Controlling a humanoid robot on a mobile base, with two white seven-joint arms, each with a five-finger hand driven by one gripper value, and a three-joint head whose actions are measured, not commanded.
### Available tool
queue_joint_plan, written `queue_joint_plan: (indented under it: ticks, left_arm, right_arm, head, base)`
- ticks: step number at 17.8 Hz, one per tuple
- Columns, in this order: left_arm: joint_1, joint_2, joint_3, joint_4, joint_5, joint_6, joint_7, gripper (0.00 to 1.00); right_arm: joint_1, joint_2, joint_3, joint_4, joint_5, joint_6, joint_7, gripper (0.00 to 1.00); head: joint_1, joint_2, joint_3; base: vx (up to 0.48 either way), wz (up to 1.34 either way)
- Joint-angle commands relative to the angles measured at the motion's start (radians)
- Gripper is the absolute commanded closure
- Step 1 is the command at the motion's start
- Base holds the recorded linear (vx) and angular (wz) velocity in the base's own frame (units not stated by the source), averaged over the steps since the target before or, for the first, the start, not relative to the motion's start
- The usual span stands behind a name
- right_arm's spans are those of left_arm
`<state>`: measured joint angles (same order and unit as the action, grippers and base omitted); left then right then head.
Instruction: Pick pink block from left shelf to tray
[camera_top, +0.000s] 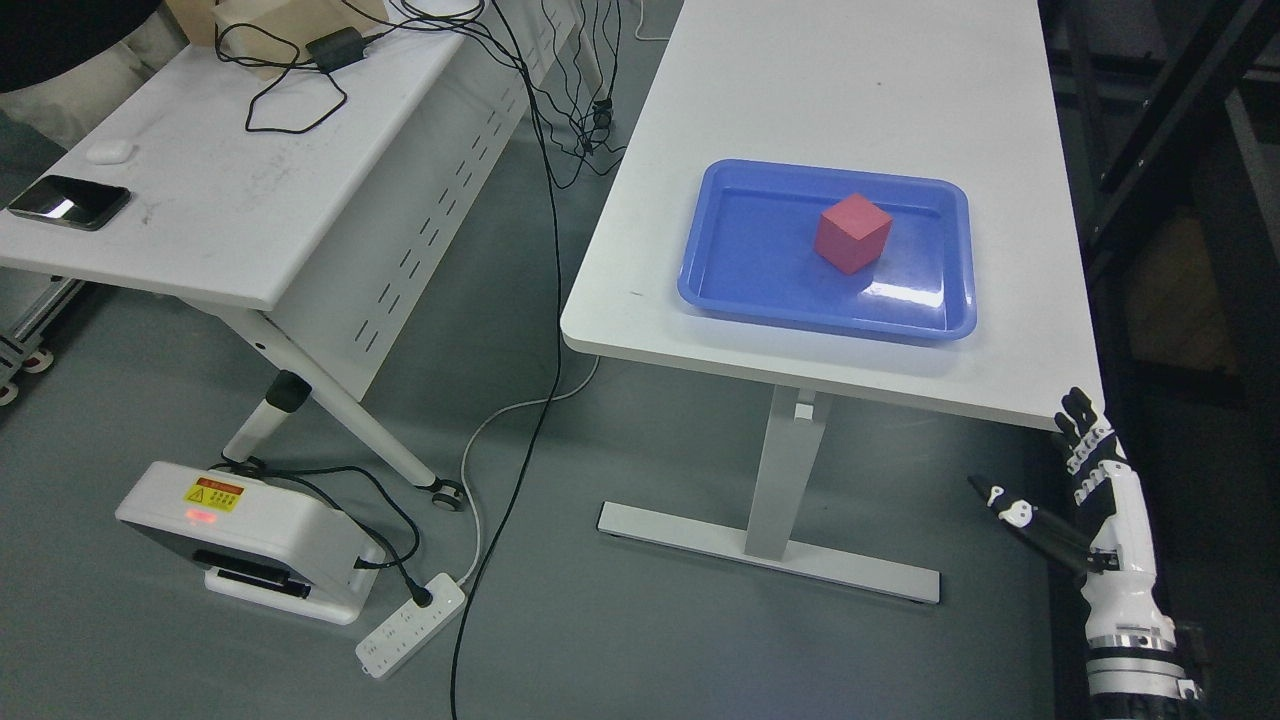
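Right hand idle low by the counter corner, pink block in the tray.

The right hand's (1090, 470) fingers (1078, 415) are straight and loosely spread, holding nothing, just below the near right corner of the white counter (840, 90). On that counter lies the blue tray (720, 290), and the pink block (851, 233) sits inside it, near its middle. A second counter (230, 220) at left carries a phone (68, 201) and cables (290, 90).

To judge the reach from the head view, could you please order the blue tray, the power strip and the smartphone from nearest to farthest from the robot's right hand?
From the right hand, open at the lower right:
1. Blue tray, on the white table above-left of the hand, holding the pink block.
2. Power strip, on the floor at lower left.
3. Smartphone, on the far-left table's edge.
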<state>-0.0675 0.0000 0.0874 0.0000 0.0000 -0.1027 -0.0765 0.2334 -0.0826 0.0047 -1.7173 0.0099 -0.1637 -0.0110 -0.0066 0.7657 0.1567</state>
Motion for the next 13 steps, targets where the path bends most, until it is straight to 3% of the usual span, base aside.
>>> queue_joint_plan:
  ticks: [1,13]
  left_arm:
    - [0.0,0.017,0.0,-0.018,0.008,0.0,0.0,0.0]
    - [0.0,0.017,0.0,-0.018,0.008,0.0,0.0,0.0]
  right_arm:
    - [-0.038,0.065,-0.011,0.002,0.018,0.05,-0.012,0.0]
    - [-0.042,0.065,0.041,0.001,-0.007,0.059,-0.011,0.0]
  head:
    - [0.0,0.0,0.0]
    - [0.0,0.0,0.0]
  base:
    - [-0.206,0.05]
    - [-0.083,0.01]
